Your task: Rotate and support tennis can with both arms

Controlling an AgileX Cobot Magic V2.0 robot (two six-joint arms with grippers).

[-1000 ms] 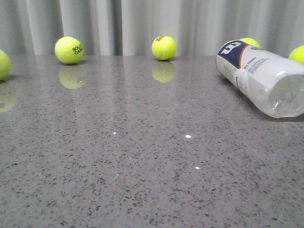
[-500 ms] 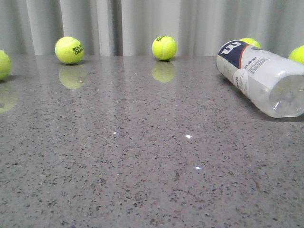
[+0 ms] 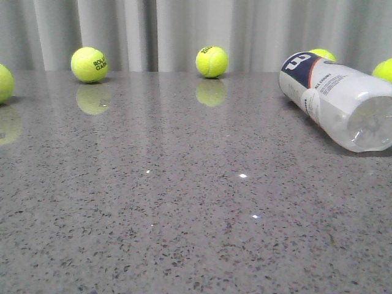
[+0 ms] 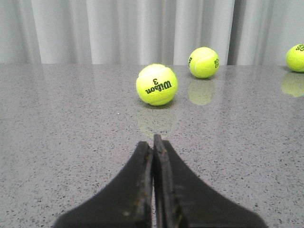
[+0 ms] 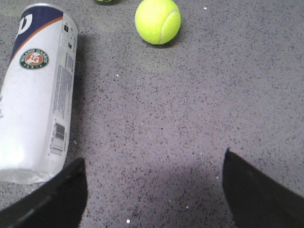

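1. We see the tennis can (image 3: 335,98) lying on its side on the grey desk (image 3: 184,202), at about 2 o'clock in the front view, label end toward the curtain, clear end toward us. Nothing touches it.
2. Left hand (image 4: 153,142): clenched, fingers pressed together, holding nothing. It sits low over the desk, pointing at a Wilson ball (image 4: 156,84) at 12 o'clock; the can is not in its view.
3. Right hand (image 5: 154,185): released, fingers spread wide, empty. In its view the can (image 5: 38,90) lies off toward 10 o'clock, outside the finger gap, with a loose ball (image 5: 157,21) at 12 o'clock.
4. Our judgement: the approach has hardly begun and no grasp exists yet.
5. To do it well, we'd bring the right hand sideways until the can's body sits between its fingers, grip mid-label rather than the slick clear end, and close gently since thin plastic may dent.
6. The left hand should open and come over to brace the far end before turning; a round can rolls easily.
7. Keep clear of the balls behind the can (image 3: 323,54).
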